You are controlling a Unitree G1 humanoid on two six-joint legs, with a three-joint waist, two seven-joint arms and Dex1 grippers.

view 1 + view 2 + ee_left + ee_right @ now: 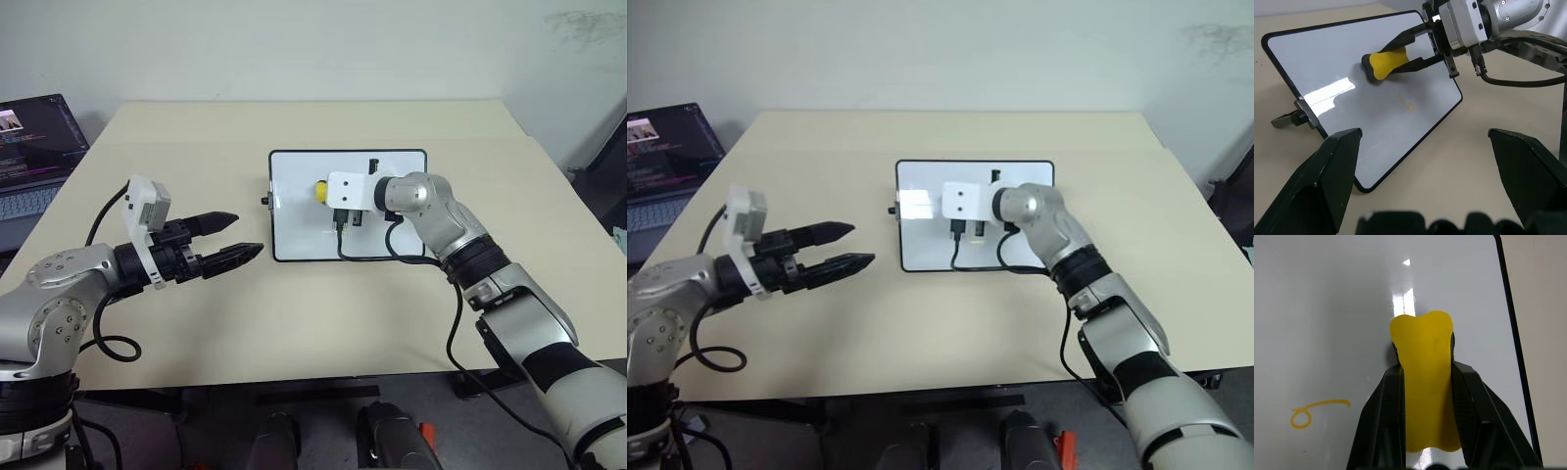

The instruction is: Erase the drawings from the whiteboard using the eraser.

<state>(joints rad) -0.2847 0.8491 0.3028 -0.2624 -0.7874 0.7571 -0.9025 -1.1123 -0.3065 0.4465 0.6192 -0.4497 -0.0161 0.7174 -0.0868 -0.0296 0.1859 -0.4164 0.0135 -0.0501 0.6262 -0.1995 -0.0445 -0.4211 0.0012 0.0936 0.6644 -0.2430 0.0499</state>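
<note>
The whiteboard (294, 233) stands at a slant in the middle of the table, white with a thin black frame. My right gripper (1427, 368) is shut on the yellow eraser (1425, 377), which it holds over the board's left half (320, 191). The eraser's dark end (1367, 66) is down at the board's surface. One drawing, a small yellowish loop with a tail (1408, 103), sits on the board (1327, 308) beside the eraser. My left gripper (235, 238) hovers open just left of the board, with nothing between its fingers (1334, 171).
An open laptop (34, 157) stands off the table's left edge. A black cable (367, 257) loops from my right wrist across the board's near edge. A small black knob (1295, 115) sticks out from the board's short side. Bare tabletop (323, 313) surrounds the board.
</note>
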